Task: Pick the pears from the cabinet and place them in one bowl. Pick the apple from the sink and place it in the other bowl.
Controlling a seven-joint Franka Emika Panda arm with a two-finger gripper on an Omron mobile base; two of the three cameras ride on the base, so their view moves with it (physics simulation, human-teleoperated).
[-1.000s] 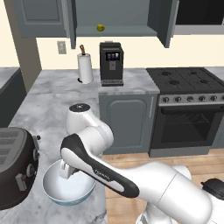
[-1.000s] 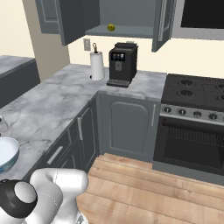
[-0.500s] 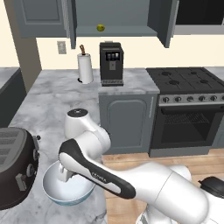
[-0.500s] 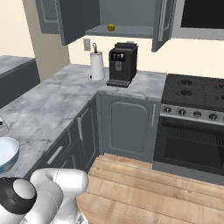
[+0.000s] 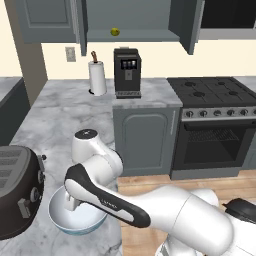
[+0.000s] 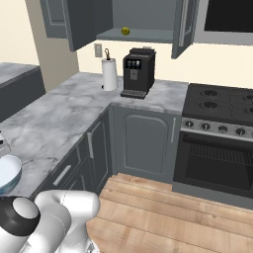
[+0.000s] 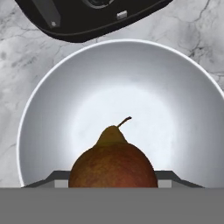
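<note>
— Hand view first: what is seen between the jaws?
— A brownish-red pear [image 7: 113, 164] is gripped there, stem up, with the jaws closed on its sides. It is held over the white inside of the bowl [image 7: 52, 109], well within the rim; whether it touches the bottom cannot be told.

— Where is that bowl placed?
— On the marble desk [image 5: 60, 117], just beside a black toaster [image 5: 17, 187]. In the left base view the bowl [image 5: 75, 220], white inside and pale blue outside, is reached by the white arm, whose hand is lowered into it. In the right base view its rim [image 6: 10, 173] is seen at the left edge.

— And the other pear?
— A yellow-green pear [image 5: 115, 32] is seen on the shelf of the open cabinet [image 5: 140, 20], above the coffee machine [image 5: 127, 72]. From the right base view the same pear [image 6: 125, 31] is seen on the shelf.

— Anything else on the desk?
— A paper towel roll [image 5: 97, 77] stands upright just beside the coffee machine.
</note>
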